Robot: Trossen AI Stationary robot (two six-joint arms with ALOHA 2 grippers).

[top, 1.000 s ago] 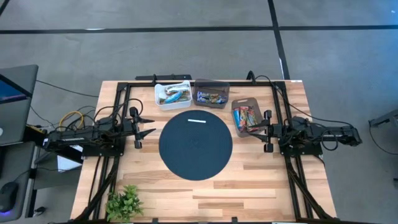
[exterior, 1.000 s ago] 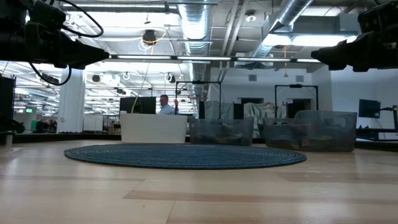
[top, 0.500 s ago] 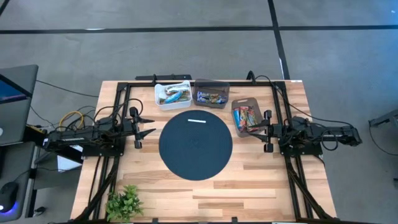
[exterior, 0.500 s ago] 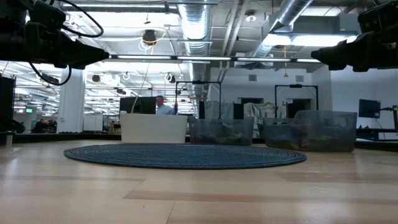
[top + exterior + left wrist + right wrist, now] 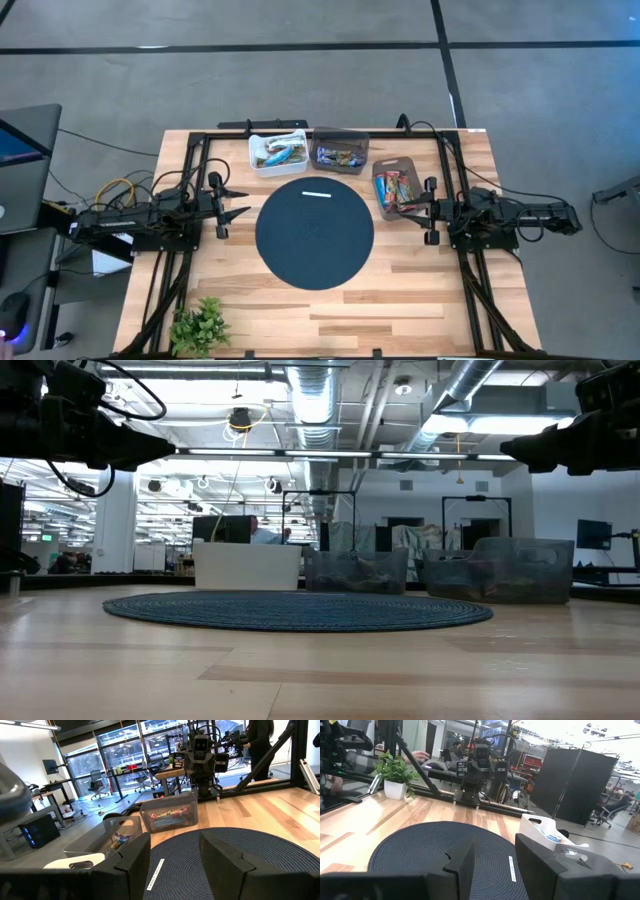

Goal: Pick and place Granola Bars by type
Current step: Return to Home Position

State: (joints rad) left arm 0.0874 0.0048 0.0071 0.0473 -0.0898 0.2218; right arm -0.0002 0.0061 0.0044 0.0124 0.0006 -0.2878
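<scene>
Three bins [image 5: 252,155] of bars [image 5: 395,190] behind mat [image 5: 314,245]

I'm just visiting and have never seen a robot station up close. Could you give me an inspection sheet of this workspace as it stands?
Surface: wooden table with a round dark mat in the middle.
Job's things: granola bars lie in the white bin, the middle dark bin and the right dark bin; none on the mat.
Clutter: thin white strip on the mat; potted plant at a table corner.
Grippers: left gripper and right gripper both open and empty, on opposite sides of the mat.
Cables: cable bundle off the table's left edge.
Surroundings: laptop beside the table; a person far behind.
</scene>
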